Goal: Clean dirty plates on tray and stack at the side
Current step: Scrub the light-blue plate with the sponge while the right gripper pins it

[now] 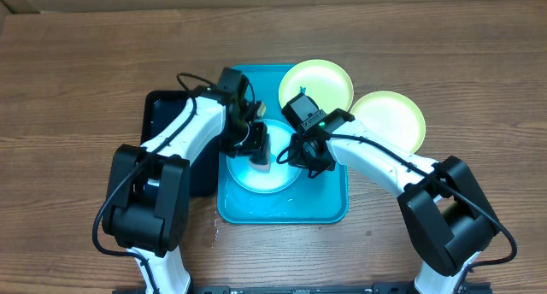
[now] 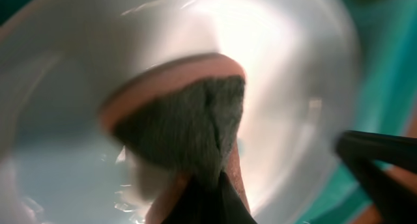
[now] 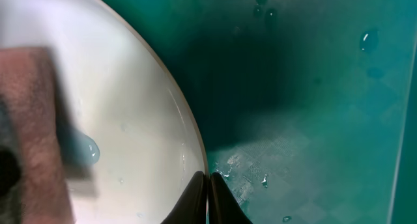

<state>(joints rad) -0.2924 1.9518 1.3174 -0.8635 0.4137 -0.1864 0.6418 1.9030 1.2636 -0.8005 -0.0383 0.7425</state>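
Plates come in three. The blue plate (image 1: 267, 178) lies in the middle of the tray (image 1: 329, 210). One green plate (image 1: 318, 83) sits over the tray's far right corner. The other green plate (image 1: 389, 116) rests on the table, past the tray's right edge.

The left gripper (image 1: 257, 151) squeezes a sponge (image 2: 182, 120) onto the blue plate. The right gripper (image 3: 208, 186) pinches that plate's rim tight.

The plate looks light and stiff, but wet, so probably slippery. The raised rim seems the best place to hold it.
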